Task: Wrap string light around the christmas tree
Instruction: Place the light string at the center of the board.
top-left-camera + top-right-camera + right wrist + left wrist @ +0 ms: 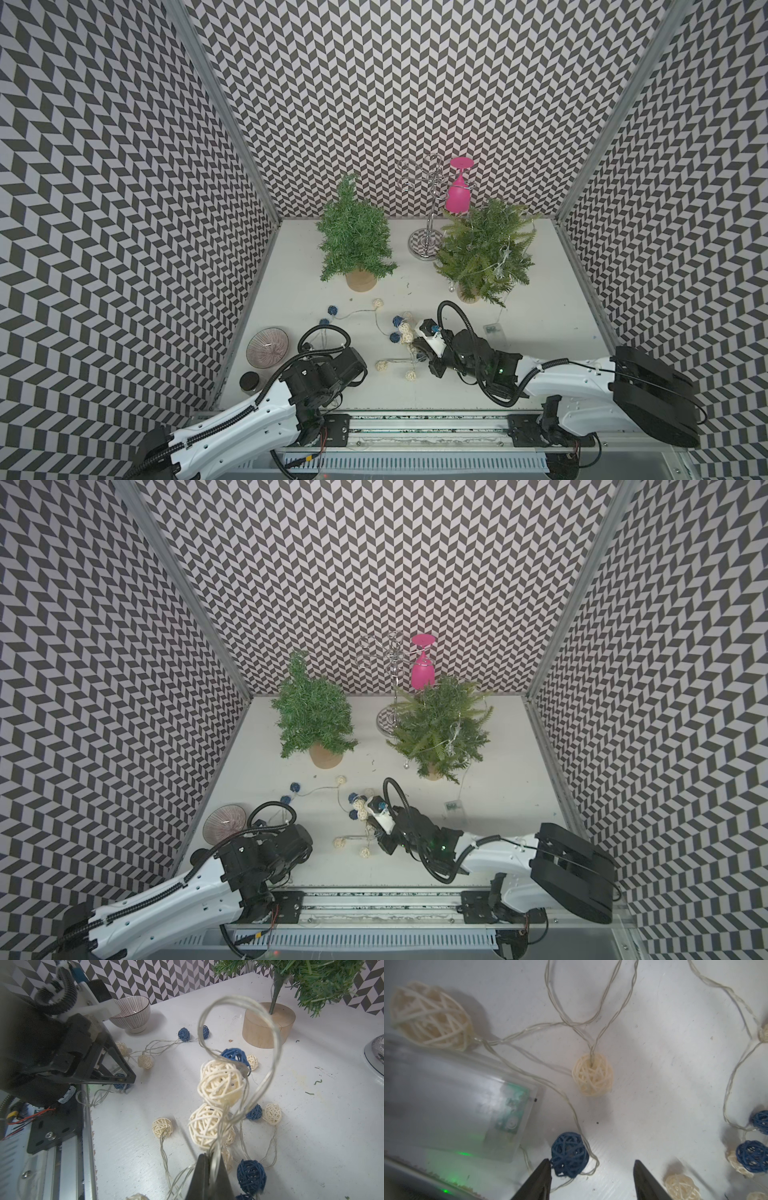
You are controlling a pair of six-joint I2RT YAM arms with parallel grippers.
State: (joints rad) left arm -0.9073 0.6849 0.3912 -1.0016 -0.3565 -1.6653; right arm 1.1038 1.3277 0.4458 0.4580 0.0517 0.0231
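White table (540, 299): bare christmas tree (355, 237) at back left, second tree (486, 249) at back right, wire already on it. String light (377, 303) sprawls on table before them. Right gripper (209, 1167) clenched on its wire, cream balls lifted. Left gripper (592, 1161) released, jaws apart, blue ball (569, 1157) against one finger, clear battery box (467, 1109) just beside.

The walls (415, 104) carry a black-and-white chevron pattern; the worktop (540, 316) is plain white. The string light (405, 332) has cream and dark blue woven balls on clear wire. The christmas tree (355, 232) at 11 o'clock is deep green, its base (360, 280) pale wood; the second tree (484, 249) at 1 o'clock is a yellower green. The glass (458, 195) is bright pink.
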